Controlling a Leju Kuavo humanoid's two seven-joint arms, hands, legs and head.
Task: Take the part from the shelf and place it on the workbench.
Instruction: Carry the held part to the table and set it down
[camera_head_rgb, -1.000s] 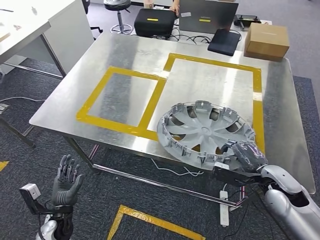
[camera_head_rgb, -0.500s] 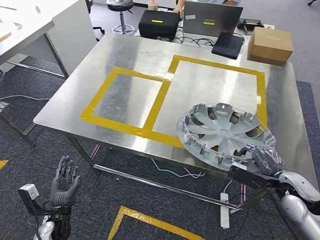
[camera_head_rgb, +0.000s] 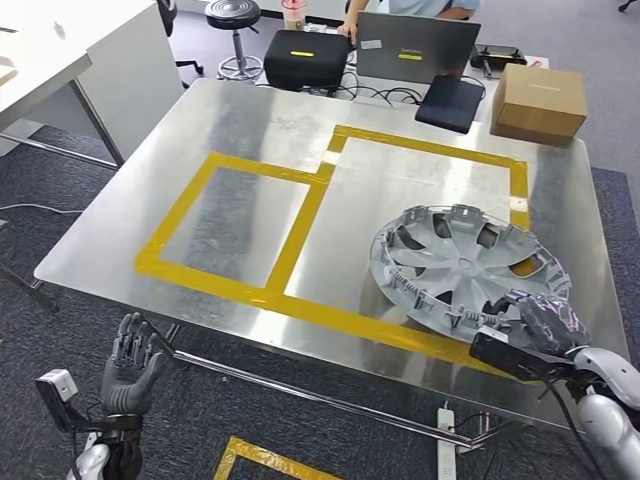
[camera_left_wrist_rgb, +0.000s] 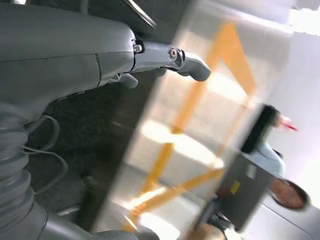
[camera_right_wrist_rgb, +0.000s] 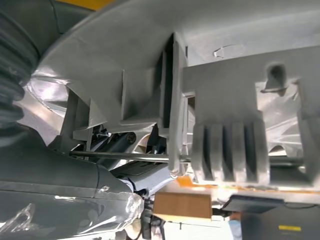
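While it is held at its near rim by the right hand (camera_head_rgb: 545, 322), the grey wheel cover (camera_head_rgb: 464, 265) is seen inner side up over the right part of the steel workbench (camera_head_rgb: 249, 120), its near edge tilted and its far edge close to or on the metal; contact cannot be told for certain. The cover lies mostly within the larger yellow tape rectangle (camera_head_rgb: 423, 146), overlapping the tape line near the front edge. In the right wrist view, the fingers are mostly hidden behind the rim, to the left of its ribbed clips. The left hand (camera_head_rgb: 132, 362) is held low below the front edge of the table, fingers apart and nothing in it. A slip is judged possible: the wide, springy disc is gripped at one edge only, so it could pivot or scrape if lowered unevenly. Because the held rim sits near the table's front edge, an early release could leave it overhanging. A laptop (camera_head_rgb: 417, 48), a black case (camera_head_rgb: 306, 50) and a cardboard box (camera_head_rgb: 538, 100) stand at the far side.
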